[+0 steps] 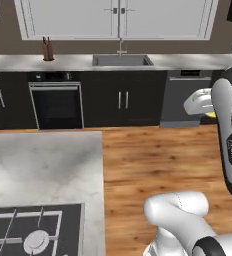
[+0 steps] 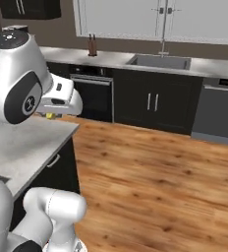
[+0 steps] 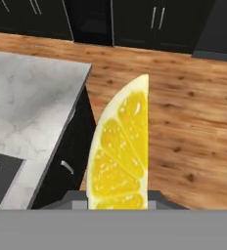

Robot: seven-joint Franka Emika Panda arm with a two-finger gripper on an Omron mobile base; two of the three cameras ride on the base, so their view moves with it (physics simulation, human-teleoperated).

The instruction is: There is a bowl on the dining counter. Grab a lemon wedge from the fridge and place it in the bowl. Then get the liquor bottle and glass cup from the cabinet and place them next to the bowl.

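Observation:
A yellow lemon wedge [image 3: 119, 151] stands upright between my fingers in the hand view, cut face toward the camera, and hides most of both tips. My gripper [image 1: 208, 113] is shut on it, held above the wood floor just past the island's corner. A sliver of the lemon wedge [image 2: 50, 116] peeks out under the white hand in the right base view, where my gripper [image 2: 53, 113] hangs over the island's edge. The bowl, dining counter, fridge, liquor bottle and glass cup are out of view.
The marble island [image 1: 43, 170] with stove burners [image 1: 33, 235] lies to the left. Open wood floor [image 2: 155, 172] stretches ahead. Along the far wall run low black cabinets [image 1: 122, 97], an oven [image 1: 55, 105], a sink [image 1: 122, 60], a dishwasher [image 2: 219, 113] and a knife block [image 1: 48, 49].

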